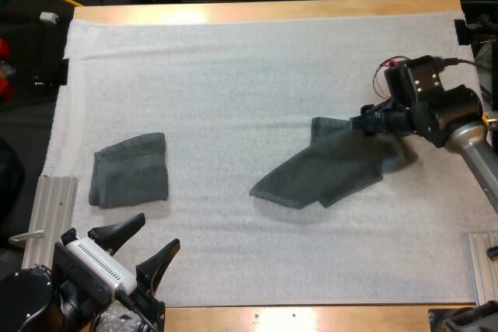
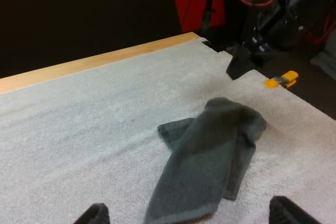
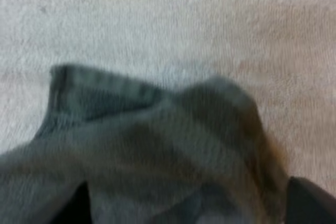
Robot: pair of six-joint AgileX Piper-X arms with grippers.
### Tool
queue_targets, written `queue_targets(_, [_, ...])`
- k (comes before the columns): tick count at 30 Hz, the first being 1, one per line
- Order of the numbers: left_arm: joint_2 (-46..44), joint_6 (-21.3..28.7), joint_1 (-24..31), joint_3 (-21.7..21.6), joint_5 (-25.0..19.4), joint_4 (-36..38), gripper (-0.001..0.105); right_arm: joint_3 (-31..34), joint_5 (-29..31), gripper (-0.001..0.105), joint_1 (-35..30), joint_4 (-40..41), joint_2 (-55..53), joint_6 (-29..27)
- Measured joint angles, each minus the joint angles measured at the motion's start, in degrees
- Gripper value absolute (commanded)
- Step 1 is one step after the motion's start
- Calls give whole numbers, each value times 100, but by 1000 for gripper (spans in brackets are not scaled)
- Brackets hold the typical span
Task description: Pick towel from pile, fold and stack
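A dark grey-green towel [image 1: 327, 170] lies loosely bunched and stretched out on the white mat [image 1: 233, 75], right of the middle. My right gripper [image 1: 364, 120] hovers at this towel's far right end. Its fingers [image 3: 310, 203] stand wide apart, open, on either side of the crumpled cloth [image 3: 157, 145] just below. A folded towel [image 1: 129, 169] lies flat on the left of the mat. My left gripper [image 1: 158, 232] is open near the mat's front left, a little in front of the folded towel, and holds nothing. From the left wrist view the loose towel [image 2: 210, 156] lies ahead, with the right gripper [image 2: 240, 64] beyond it.
Metal rails lie at the mat's front left [image 1: 51, 215] and front right [image 1: 481, 258]. The wooden table edge [image 1: 264, 10] runs along the far side. A yellow clip [image 2: 281, 79] sits by the mat's edge near the right arm.
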Motion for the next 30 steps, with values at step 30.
queue_targets(30, [0,0,0,0,0,0,59,1933,-540,54,2050,-31,-1327,1552])
